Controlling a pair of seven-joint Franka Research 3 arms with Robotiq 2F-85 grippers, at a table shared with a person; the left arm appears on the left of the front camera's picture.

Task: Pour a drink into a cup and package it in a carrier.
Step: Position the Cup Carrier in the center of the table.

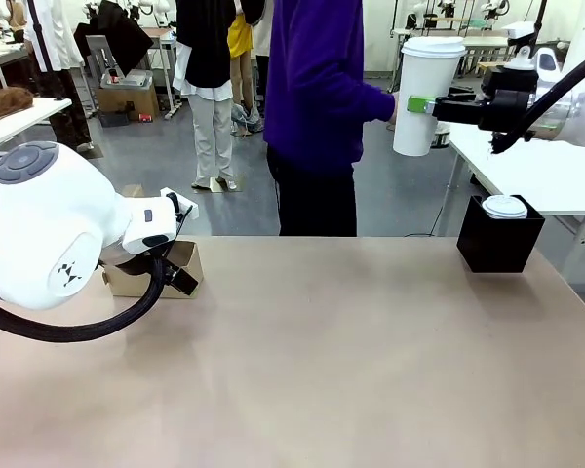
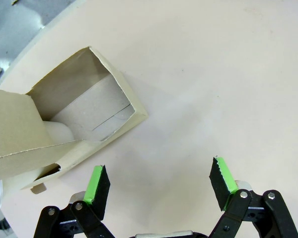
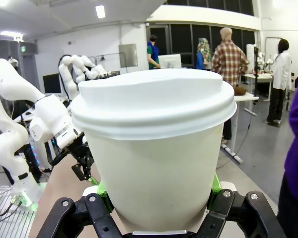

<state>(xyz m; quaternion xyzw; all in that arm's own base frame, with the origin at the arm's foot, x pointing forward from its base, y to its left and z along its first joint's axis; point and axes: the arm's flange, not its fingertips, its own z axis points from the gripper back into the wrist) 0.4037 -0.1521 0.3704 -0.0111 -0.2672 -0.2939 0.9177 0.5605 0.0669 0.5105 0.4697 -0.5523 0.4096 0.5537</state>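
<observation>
Our left gripper (image 2: 159,168), nearest, gapes wide over bare table (image 2: 213,74), the carrier (image 2: 20,129) just beside at its ten o'clock. Our right gripper (image 3: 159,191) clamps the lidded cup (image 1: 429,73) upright, raised high; from there the carrier lies toward eight o'clock, well apart.

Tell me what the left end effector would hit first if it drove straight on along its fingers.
Most likely the bare table: the open left end effector points down at it. The carrier lies off to one side, not between the fingers; how near is unclear.
</observation>
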